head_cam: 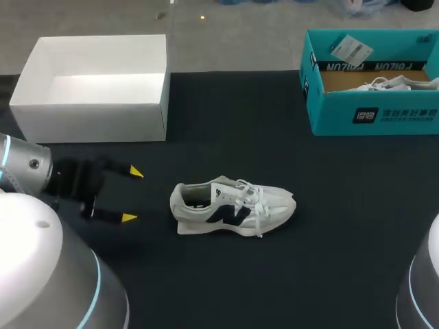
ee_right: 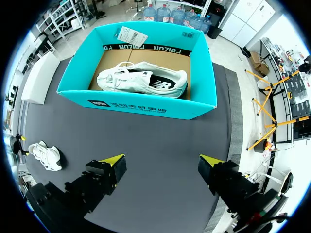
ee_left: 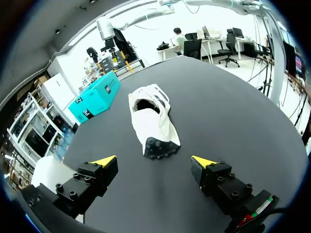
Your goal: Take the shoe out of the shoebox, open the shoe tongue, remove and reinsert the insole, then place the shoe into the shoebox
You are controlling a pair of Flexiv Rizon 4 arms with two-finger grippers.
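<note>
A shoe (head_cam: 233, 207) lies near the middle of the worktop (head_cam: 329, 260), its heel turned toward the left pincer (head_cam: 132, 195), which sits to the shoe's left, apart from it. Behind the shoe and to its left stands an open box (head_cam: 89, 123). Behind and to its right stands the shoebox (head_cam: 374, 116), with a second shoe (head_cam: 387, 84) inside.

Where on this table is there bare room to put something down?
Widest: the strip between the white box and the teal shoebox, down to the loose shoe. The table right of that shoe is bare too. Tighter: between the shoe's heel and the open left gripper. The shoebox holds another shoe.
</note>
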